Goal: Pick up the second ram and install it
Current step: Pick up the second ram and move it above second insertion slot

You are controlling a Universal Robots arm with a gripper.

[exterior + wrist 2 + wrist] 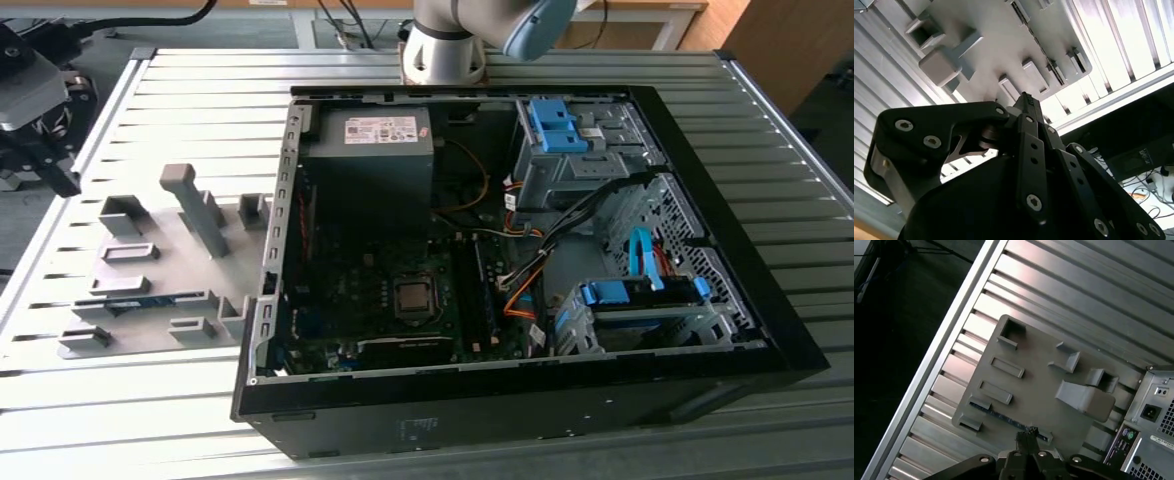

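The second ram (pixel 147 299), a thin blue-green stick, rests slotted in the grey holder (pixel 160 272).

The surface (pixel 120 430) is ribbed aluminium slats, pretty shiny with glare. Brown wooden furniture (pixel 787 45) sits past its far edge in the exterior view, and the floor (pixel 894 340) off the side edge looks dark.

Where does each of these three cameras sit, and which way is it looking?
Exterior view: off the arm, looking down on the open computer case, grey tray at the exterior view's left; the arm's base shows beyond.
First wrist view: on the arm, looking down on the tray, the ram lying in it, and the slatted table; the shut jaws' tips show.
Second wrist view: on the arm, behind the jaws, looking along them at the tray.
Shared: all three show the tray; both wrist views show the jaws.
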